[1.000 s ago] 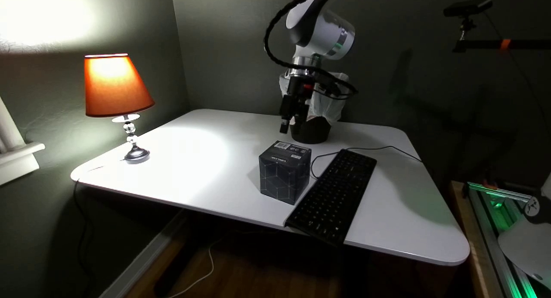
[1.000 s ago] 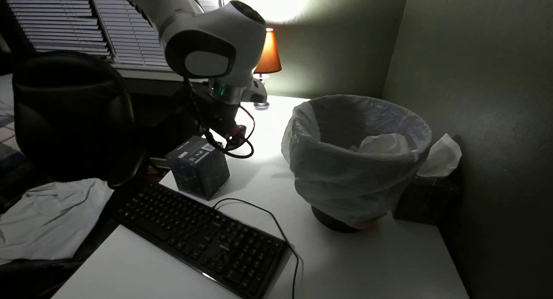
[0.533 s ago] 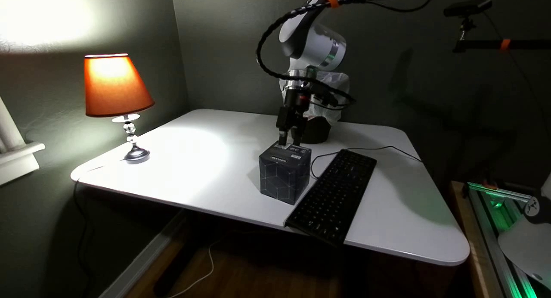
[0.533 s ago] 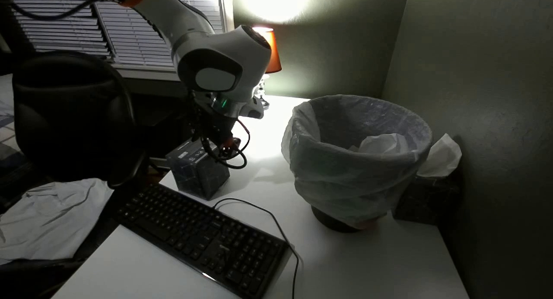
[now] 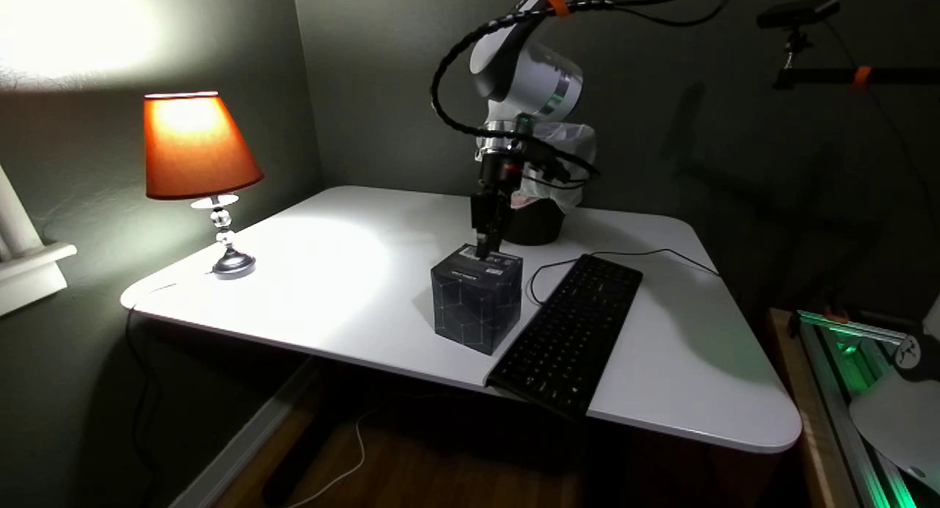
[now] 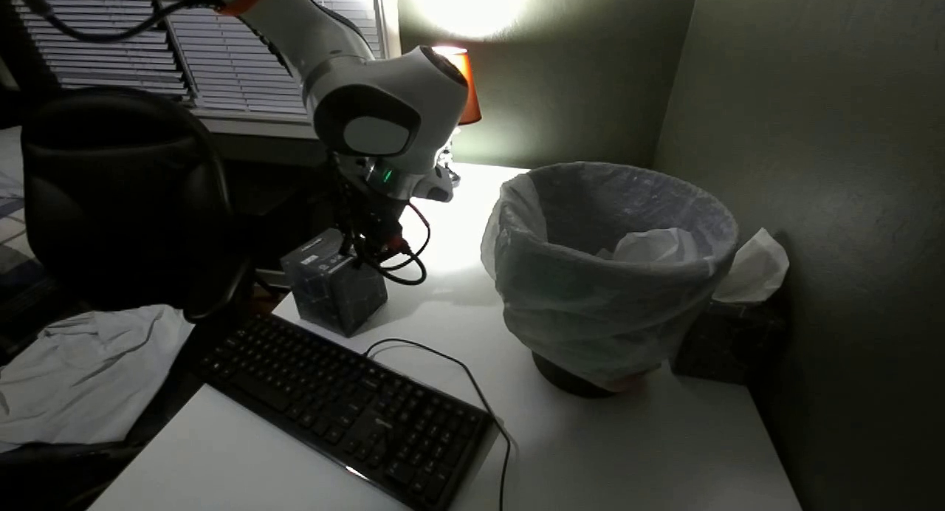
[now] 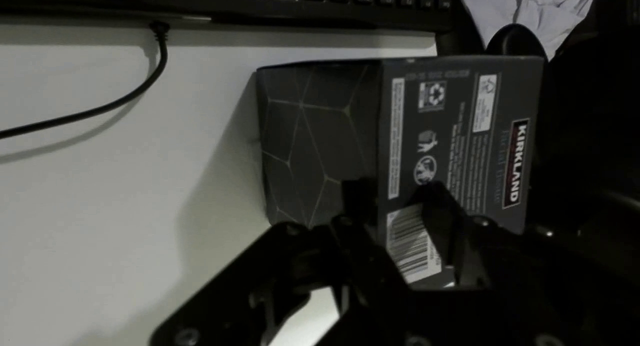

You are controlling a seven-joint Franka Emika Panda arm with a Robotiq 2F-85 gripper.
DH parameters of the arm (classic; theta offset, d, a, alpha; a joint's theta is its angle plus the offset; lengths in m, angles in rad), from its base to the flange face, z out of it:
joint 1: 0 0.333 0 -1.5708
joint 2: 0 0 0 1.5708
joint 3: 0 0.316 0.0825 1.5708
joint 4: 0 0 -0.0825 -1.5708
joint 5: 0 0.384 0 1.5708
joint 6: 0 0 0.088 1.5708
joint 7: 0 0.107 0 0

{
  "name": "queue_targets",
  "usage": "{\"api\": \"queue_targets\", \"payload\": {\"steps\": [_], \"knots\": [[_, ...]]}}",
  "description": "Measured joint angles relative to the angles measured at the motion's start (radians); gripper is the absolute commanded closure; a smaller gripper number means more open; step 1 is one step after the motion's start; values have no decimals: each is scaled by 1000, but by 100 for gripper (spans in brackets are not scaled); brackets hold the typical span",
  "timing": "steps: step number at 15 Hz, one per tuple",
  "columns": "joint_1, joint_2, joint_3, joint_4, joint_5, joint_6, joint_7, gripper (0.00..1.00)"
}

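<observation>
Wrist view: your gripper point(image 7: 398, 192) at the Kirkland box point(image 7: 405, 136)

Its jaws stand a narrow gap apart at the box's top edge; whether they pinch it, I cannot tell.

Both exterior views: your box rests on the tabletop point(image 5: 675, 361), just beside the keyboard point(image 5: 569, 332).

In an exterior view, a lined bin point(image 6: 598, 304) stands apart from your box.

A: Free room?
B: Table point(image 5: 345, 258): one broad open stretch, between lamp point(image 5: 194, 148) and box point(image 5: 476, 306).
A: Obstacles?
B: Box, directly beneath gripper point(image 7: 398, 193). Keyboard point(image 5: 569, 332), just beside box. Bin point(image 5: 543, 218), tall, behind gripper in an exterior view. Cable point(image 7: 90, 113), looped between keyboard and bin, low on the table.
</observation>
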Motion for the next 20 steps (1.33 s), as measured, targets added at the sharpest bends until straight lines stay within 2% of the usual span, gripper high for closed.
{"api": "queue_targets", "payload": {"steps": [2,13,20], "knots": [[-2,0,0,10,0,0,3,100],[-10,15,0,49,0,-6,34,100],[-9,-52,0,42,-3,53,34,100]]}}
